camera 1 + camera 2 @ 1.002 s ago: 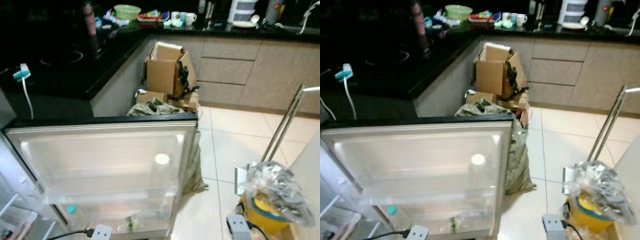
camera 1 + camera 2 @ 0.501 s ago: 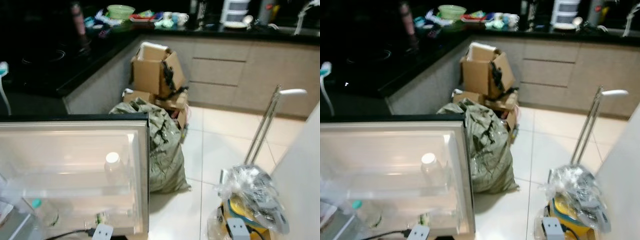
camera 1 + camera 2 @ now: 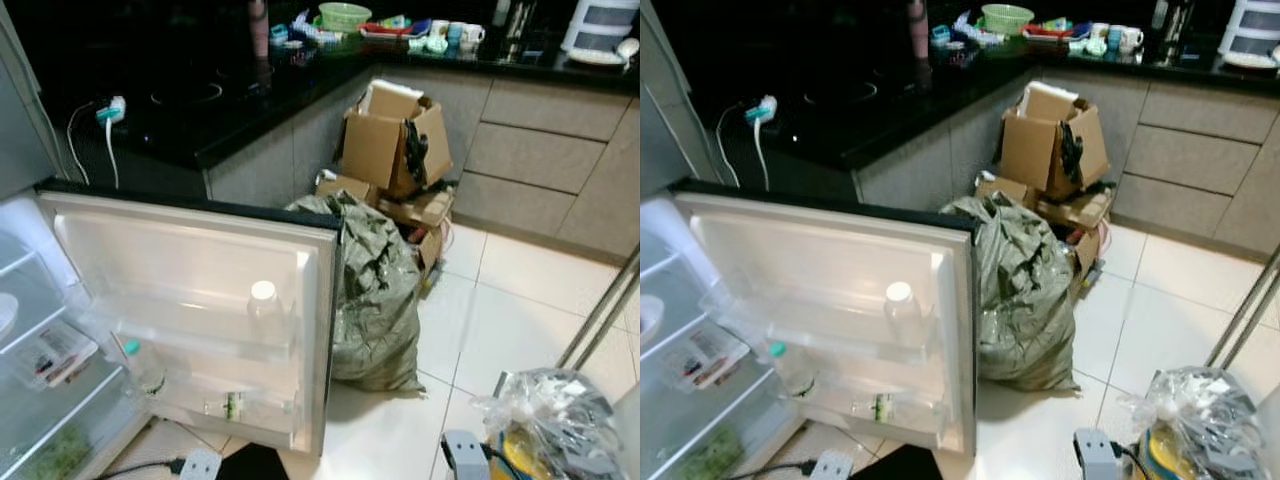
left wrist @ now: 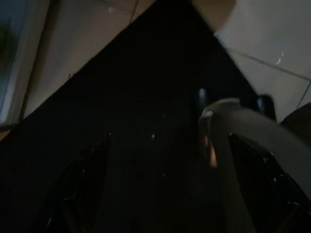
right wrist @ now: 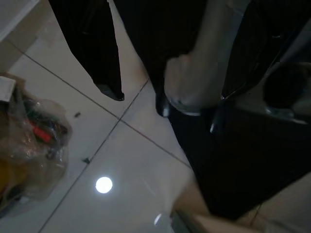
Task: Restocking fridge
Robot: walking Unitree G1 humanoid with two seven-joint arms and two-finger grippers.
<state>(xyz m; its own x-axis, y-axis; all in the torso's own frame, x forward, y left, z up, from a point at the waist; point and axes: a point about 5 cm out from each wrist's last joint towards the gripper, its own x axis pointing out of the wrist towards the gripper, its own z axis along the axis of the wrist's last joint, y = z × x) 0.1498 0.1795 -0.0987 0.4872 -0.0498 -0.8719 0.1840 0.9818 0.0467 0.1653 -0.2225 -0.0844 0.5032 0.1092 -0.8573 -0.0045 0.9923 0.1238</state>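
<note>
Fridge (image 3: 25, 300), door (image 3: 200, 290) swung wide, shelves part-filled; green sack (image 3: 375, 290) beside it; bagged groceries (image 3: 550, 425) on floor at right, best approached squarely before reaching; door-rack bottle (image 3: 263, 310) upright; both grippers hanging low, finger positions unreadable.

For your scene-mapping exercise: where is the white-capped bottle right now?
In the left eye view, the white-capped bottle stands in the upper shelf of the open fridge door, on the robot's left, beside the green sack on the floor.
</note>
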